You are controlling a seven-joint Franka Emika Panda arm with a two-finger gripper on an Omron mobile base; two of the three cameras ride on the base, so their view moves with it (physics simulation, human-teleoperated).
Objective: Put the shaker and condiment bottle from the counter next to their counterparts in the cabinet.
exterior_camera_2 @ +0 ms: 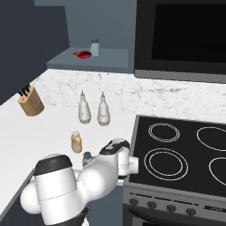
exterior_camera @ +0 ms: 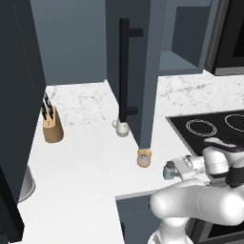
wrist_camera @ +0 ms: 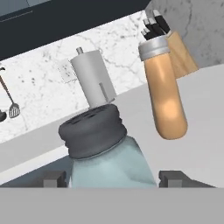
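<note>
White marble tabletop [exterior_camera: 86, 157] carries the shaker [exterior_camera: 169, 170] close to its front edge, just left of the black cooktop [exterior_camera_2: 176, 154]; the orange bottle [exterior_camera: 144, 157] stands near it, a little farther from that edge, right below the bottom corner of the open cabinet door [exterior_camera: 136, 71]. No writing can be read on anything: the bottle shows a whitish patch on its front, too small to make out, and the shaker's glass is plain under a dark grey ribbed cap [wrist_camera: 92, 131] with small holes. The claw [wrist_camera: 113, 178] sits around the shaker, one dark tip on each side of the jar's body, jaws partly closed; whether the pads press the glass I cannot tell. The shaker stands upright on the tabletop in the base views. Inside the cabinet [exterior_camera_2: 92, 59] a second shaker [exterior_camera_2: 95, 47] stands on the shelf beside something red [exterior_camera_2: 82, 54], with bare shelf to its right. On the tabletop two white squeeze bottles [exterior_camera_2: 92, 110] stand side by side near the backsplash, and a knife block [exterior_camera: 51, 125] stands well to the left. A broad stretch of bare worktop lies between the block and the bottle
</note>
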